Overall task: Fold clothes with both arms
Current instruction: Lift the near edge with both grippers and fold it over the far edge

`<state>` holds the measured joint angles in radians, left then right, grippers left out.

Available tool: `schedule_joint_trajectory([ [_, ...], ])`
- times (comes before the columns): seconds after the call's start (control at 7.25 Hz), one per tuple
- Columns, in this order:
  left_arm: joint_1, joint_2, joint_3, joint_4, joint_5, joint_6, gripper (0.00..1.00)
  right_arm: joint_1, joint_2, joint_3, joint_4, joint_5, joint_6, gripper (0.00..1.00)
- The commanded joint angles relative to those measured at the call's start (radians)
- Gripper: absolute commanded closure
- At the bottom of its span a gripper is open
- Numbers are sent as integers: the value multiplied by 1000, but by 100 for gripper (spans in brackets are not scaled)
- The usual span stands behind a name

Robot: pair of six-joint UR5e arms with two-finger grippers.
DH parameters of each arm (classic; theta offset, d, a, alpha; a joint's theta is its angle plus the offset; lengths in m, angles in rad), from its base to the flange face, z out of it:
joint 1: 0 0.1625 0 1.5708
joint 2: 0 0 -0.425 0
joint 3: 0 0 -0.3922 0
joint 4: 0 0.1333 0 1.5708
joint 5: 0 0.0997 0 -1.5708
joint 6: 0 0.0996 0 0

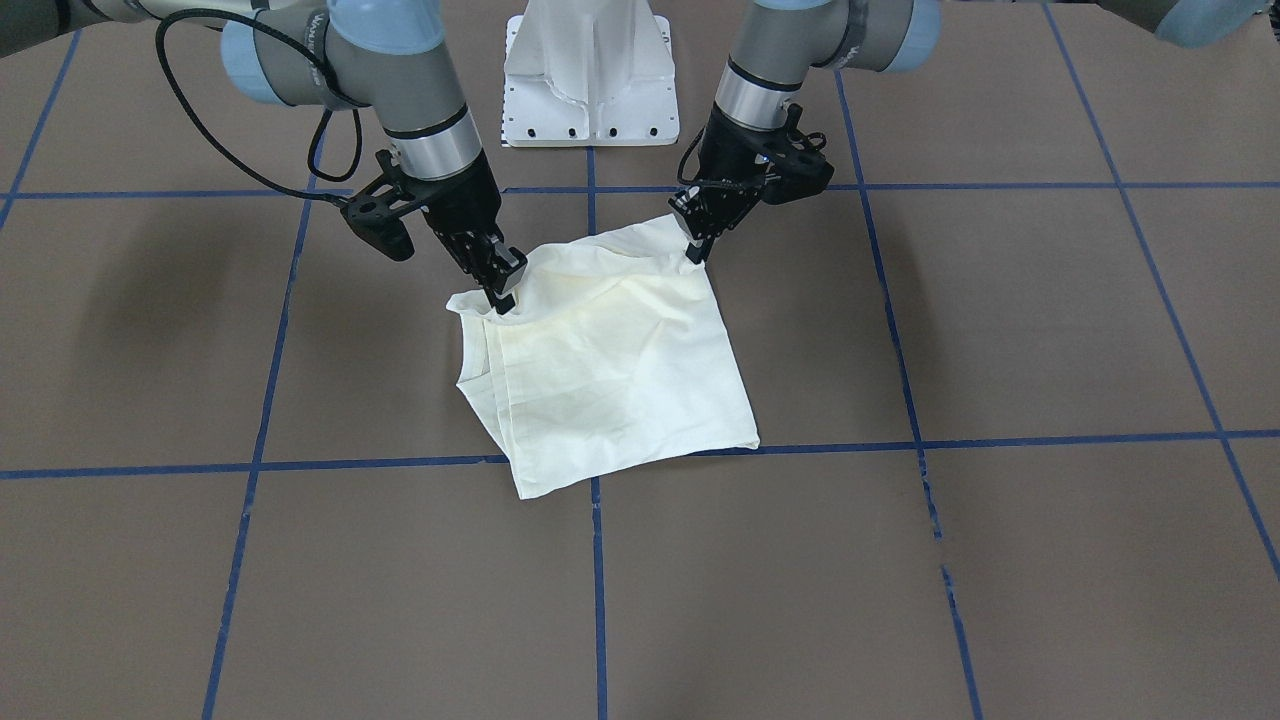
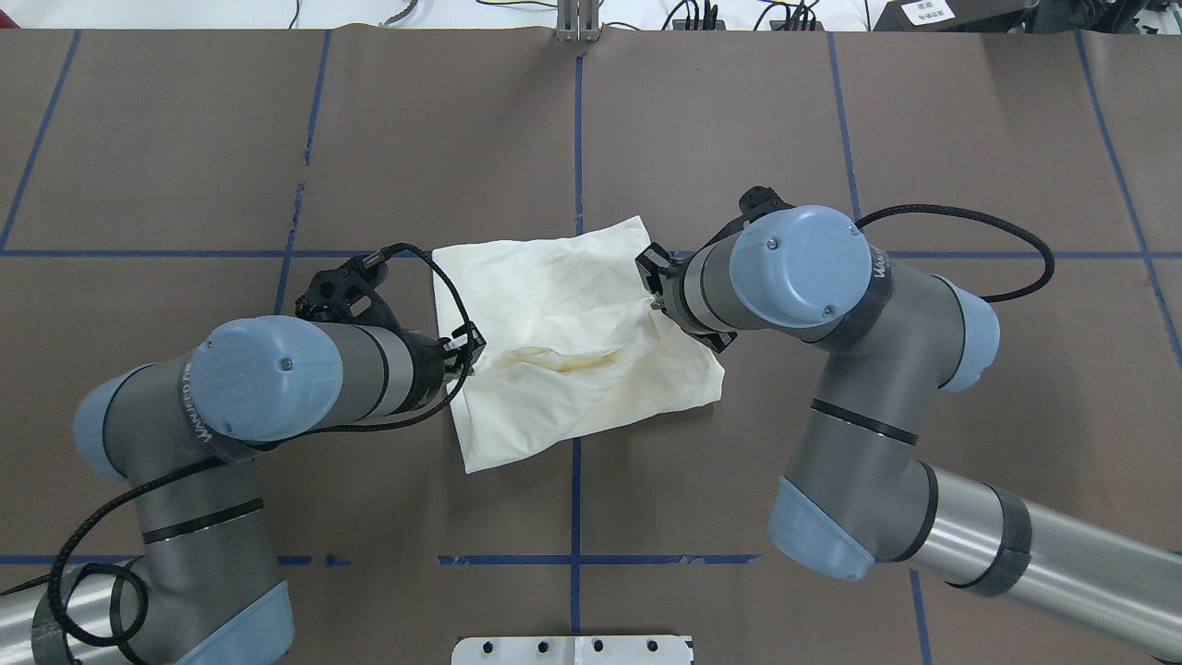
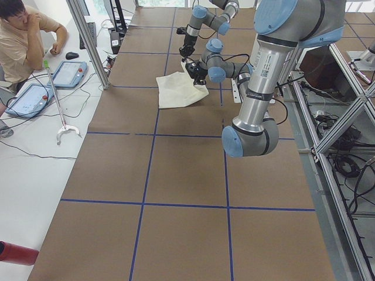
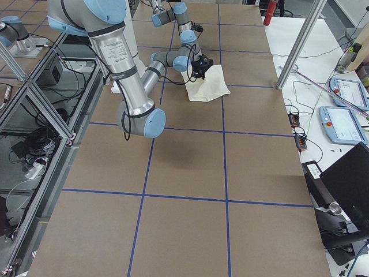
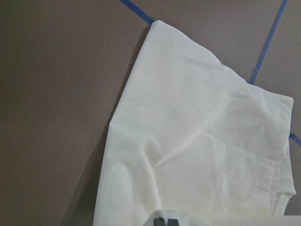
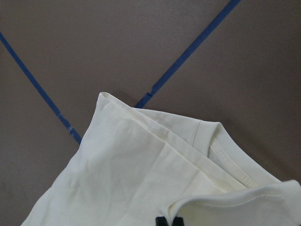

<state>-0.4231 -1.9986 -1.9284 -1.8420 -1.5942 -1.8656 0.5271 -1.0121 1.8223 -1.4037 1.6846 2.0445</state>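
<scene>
The cream shirt (image 1: pixel 610 370) lies folded in a rough square at the table's middle, plain side up; the cat print is hidden. It also shows in the overhead view (image 2: pixel 554 296) and in both wrist views (image 5: pixel 188 141) (image 6: pixel 131 179). My left gripper (image 1: pixel 697 250) (image 2: pixel 469 356) is shut on one corner of the shirt's edge nearest my base and holds it raised. My right gripper (image 1: pixel 503 295) (image 2: pixel 657 300) is shut on the other corner of that edge, also raised. The far half of the shirt rests flat on the table.
The brown table (image 1: pixel 1000 320) is marked with blue tape grid lines. The white pedestal base (image 1: pixel 590 90) stands behind the shirt. An operator (image 3: pixel 23 35) sits at a side desk with tablets (image 3: pixel 67 73).
</scene>
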Motion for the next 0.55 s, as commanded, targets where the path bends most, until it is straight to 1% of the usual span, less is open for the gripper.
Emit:
schedule_joint_trajectory([
  [0.0,-3,-2,70,-28,37,49,100,8,37,-105,46,1,-1,100],
  [0.14,-23,-2,100,-60,40,71,100,20,37,-182,131,1,0,100],
  [0.28,-31,-3,165,-127,42,83,100,34,37,-207,167,4,3,100],
  [0.41,-45,-5,213,-188,42,85,100,34,53,-239,170,6,0,100],
])
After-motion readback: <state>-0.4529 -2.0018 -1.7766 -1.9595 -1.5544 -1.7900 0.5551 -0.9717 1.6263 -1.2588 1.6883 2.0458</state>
